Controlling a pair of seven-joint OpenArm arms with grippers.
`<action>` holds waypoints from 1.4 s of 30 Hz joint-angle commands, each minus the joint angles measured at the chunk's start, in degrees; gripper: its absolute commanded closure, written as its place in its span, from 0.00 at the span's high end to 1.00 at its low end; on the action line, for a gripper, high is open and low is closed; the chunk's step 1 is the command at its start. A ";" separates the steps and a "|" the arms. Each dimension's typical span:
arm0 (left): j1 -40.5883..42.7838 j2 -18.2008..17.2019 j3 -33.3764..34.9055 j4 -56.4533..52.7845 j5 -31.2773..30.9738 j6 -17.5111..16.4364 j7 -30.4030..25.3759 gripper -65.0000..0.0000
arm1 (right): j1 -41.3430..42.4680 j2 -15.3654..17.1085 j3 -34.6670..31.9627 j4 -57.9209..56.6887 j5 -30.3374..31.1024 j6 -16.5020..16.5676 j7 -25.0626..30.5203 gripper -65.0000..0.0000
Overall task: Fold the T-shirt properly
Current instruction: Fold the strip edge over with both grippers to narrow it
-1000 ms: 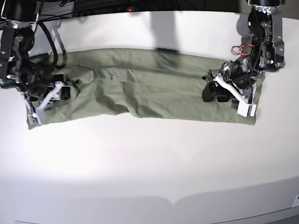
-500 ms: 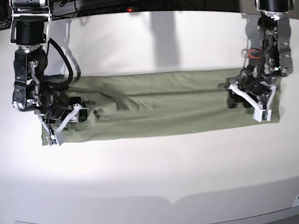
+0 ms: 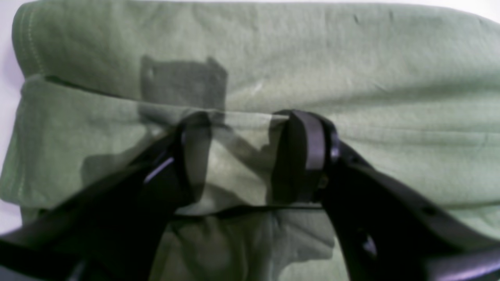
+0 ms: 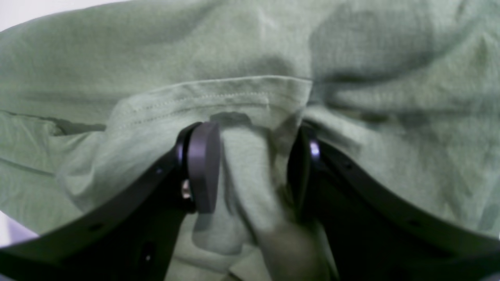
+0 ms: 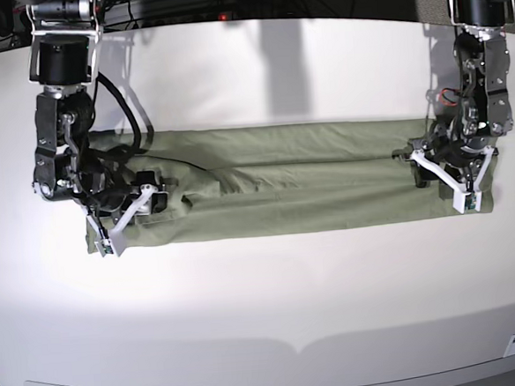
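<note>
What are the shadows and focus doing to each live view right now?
Left wrist: dark shadow patches on the T-shirt, left gripper soft and out of focus; right wrist: weave and hem stitching crisp, right gripper blurred toward the bottom corners, shadow at upper right; base: faint, soft-edged shadow bands on the white tabletop.

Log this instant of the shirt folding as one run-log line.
T-shirt: lengthwise strip, folds uneven | left hand: open, over strip | right hand: open, over bunched fabric
</note>
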State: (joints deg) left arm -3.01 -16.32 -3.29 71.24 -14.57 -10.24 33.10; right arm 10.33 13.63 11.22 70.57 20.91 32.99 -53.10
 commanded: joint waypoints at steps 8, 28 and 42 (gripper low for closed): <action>0.76 -0.57 -0.11 -1.07 1.70 1.95 3.06 0.50 | 2.62 0.33 0.00 9.84 -0.59 -0.44 -4.11 0.44; -4.50 -0.57 -0.11 3.26 7.08 1.73 9.33 0.57 | 3.15 0.33 0.00 23.98 3.76 -0.46 -9.11 0.44; -4.98 -0.90 -0.11 13.31 8.81 -4.15 10.58 0.70 | 3.15 0.35 0.00 23.98 3.74 -0.44 -9.14 0.44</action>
State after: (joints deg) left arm -6.83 -16.36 -3.22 83.35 -5.72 -14.59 45.01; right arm 12.19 13.34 11.14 93.49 24.10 32.56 -63.13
